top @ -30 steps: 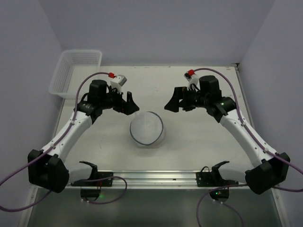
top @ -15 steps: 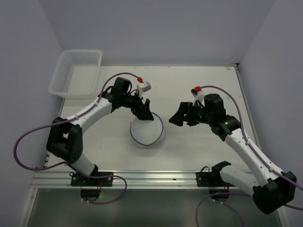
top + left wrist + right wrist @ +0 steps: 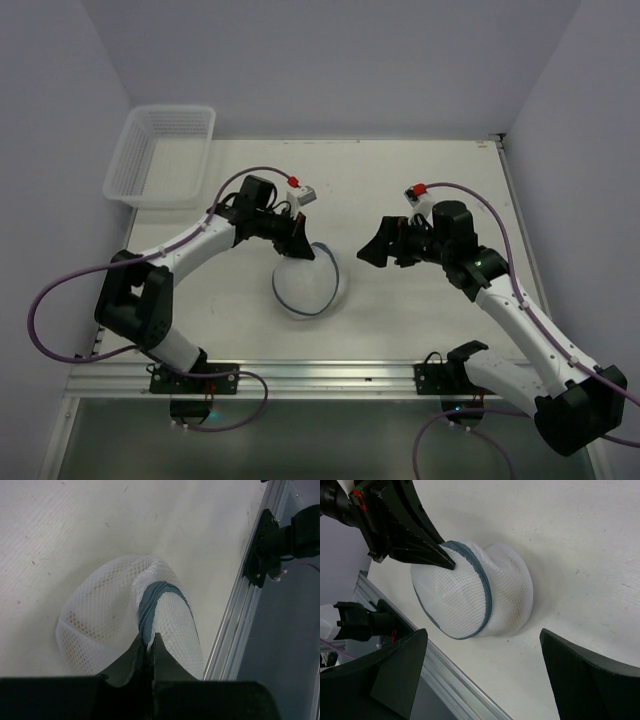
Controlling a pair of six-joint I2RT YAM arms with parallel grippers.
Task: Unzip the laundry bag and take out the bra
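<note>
Off-white and faintly grained, the table (image 3: pixel 430 190) fills most of the top view. A ribbed aluminium rail (image 3: pixel 330 375) edges it along the bottom. A white slatted plastic basket (image 3: pixel 120 165), rectangular with flared walls, sits in the upper left of the frame.

Two jointed white-and-black arms reach inward. The left arm (image 3: pixel 190 245) comes from the lower left and the right arm (image 3: pixel 510 310) from the lower right.

Between their tips, at the centre of the frame, lies the laundry bag (image 3: pixel 315 285). It is a soft dome of open white mesh (image 3: pixel 465 600), dented on one side. What it holds cannot be made out through the netting. A dark grey-blue zipper band (image 3: pixel 485 595) rings its rim.

The left gripper (image 3: pixel 298 248) is pinched nearly closed on the bag's upper-left edge. In the left wrist view its dark fingers (image 3: pixel 130 657) squeeze a raised ridge of zipper band (image 3: pixel 150 600) and mesh between them.

The right gripper (image 3: pixel 385 243) stands wide and holds nothing, just right of the bag and clear of it. Its matte black wedge-shaped fingers (image 3: pixel 395 670) fill the lower corners of the right wrist view.
</note>
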